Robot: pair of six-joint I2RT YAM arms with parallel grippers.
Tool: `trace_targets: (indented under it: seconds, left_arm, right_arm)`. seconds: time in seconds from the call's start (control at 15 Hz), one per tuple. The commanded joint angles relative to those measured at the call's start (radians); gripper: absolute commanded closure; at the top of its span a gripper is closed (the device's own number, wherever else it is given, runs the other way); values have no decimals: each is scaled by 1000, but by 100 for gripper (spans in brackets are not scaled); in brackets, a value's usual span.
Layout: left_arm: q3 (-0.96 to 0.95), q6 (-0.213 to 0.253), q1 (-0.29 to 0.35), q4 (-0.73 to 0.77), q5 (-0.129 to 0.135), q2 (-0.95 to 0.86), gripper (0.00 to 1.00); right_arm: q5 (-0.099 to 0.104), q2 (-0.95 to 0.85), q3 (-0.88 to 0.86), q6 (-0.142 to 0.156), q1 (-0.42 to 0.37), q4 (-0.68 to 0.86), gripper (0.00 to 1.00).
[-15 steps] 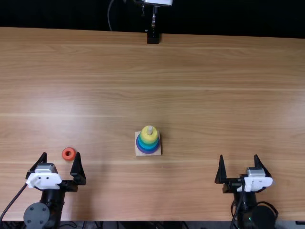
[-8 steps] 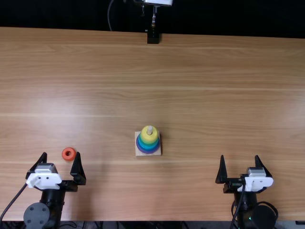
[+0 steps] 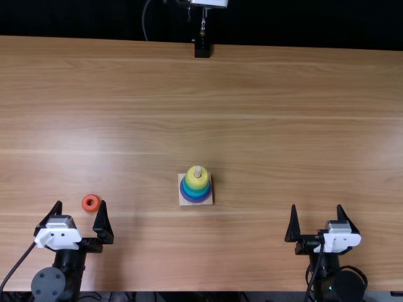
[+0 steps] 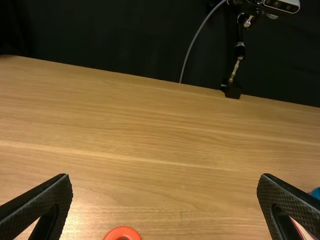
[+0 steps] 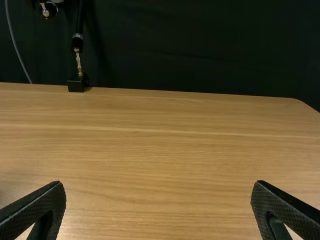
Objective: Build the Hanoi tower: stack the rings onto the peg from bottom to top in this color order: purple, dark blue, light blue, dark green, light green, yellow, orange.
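Nearest, by the near edge of the worktop (image 3: 252, 126), the left gripper (image 3: 80, 202) and right gripper (image 3: 316, 206) have their fingers apart; the orange ring (image 3: 96, 203) lies before the left one, toward the near left corner, where an off-centre pinch could skid it. Farther in, misaligned release might catch the peg (image 3: 198, 171), leaving it askew above the yellow ring (image 3: 196, 180).

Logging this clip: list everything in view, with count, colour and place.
Table: one, light brown, beneath the toy.
Base: one, pale, on the table near its middle.
Peg: one, pale, rising from the base.
Stacked rings: several, exact count unclear; purple lowest, then blues and green, yellow topmost.
Loose ring: one, orange, on the table by the left gripper.
Stand: one, black, at the table's far edge.
Cable: one, grey, beside the stand.
Backdrop: one, black, behind the table.
Left gripper, right gripper: two, black with white parts, near edge.
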Motion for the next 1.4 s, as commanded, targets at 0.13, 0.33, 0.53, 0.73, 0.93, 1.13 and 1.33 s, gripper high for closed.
trace_targets:
  seconds: [0.13,0.33,0.53,0.73,0.93,1.13,1.33]
  left_arm:
    - [-32,1,16,-2,-3,-12,0]
    - [-32,4,38,2,7,-12,0]
    - [66,8,39,-29,1,-12,0]
    - [252,82,45,-197,1,31,0]
    - [422,295,49,-300,-1,137,0]
    - [515,306,52,-309,1,241,0]
    - [623,310,55,-291,-1,412,0]
  right_arm:
    - [13,-8,-7,-2,-12,-9,0]
    - [13,-8,-7,-2,-12,-9,0]
    - [13,-8,-7,-2,-12,-9,0]
    - [13,-8,-7,-2,-12,-9,0]
    - [13,-8,-7,-2,-12,-9,0]
    - [13,-8,-7,-2,-12,-9,0]
    - [13,-8,-7,-2,-12,-9,0]
